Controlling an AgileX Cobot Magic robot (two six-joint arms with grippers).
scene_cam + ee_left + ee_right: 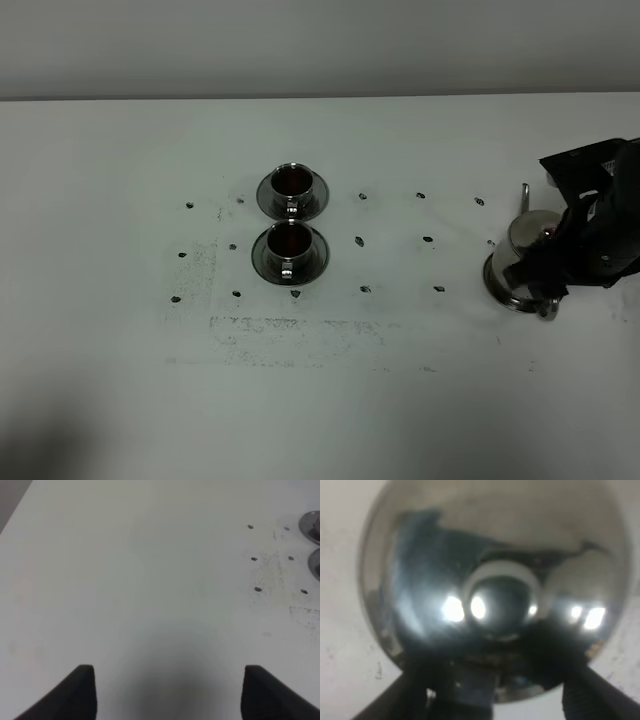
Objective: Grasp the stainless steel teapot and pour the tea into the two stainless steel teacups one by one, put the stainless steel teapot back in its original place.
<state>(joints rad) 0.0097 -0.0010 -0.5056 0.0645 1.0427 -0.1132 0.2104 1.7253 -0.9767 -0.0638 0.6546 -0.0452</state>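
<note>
The stainless steel teapot [522, 250] stands upright at the right on its original place, a flat steel plate [494, 282] whose rim shows under it. In the right wrist view the pot's lid and knob [497, 597] fill the picture. My right gripper [549, 276] [490, 700] sits at the pot's handle side, its fingers [395, 700] spread wide on either side of the handle and not pressing on it. The two stainless steel teacups [292, 181] [289, 241] stand on saucers left of centre, each holding dark tea. Over bare table, my left gripper [170, 690] is open and empty.
Small dark marks [359, 241] dot the white table [400, 400] between the cups and the teapot. A scuffed patch [290, 330] lies in front of the cups. The saucers' edges [312, 525] show at the border of the left wrist view.
</note>
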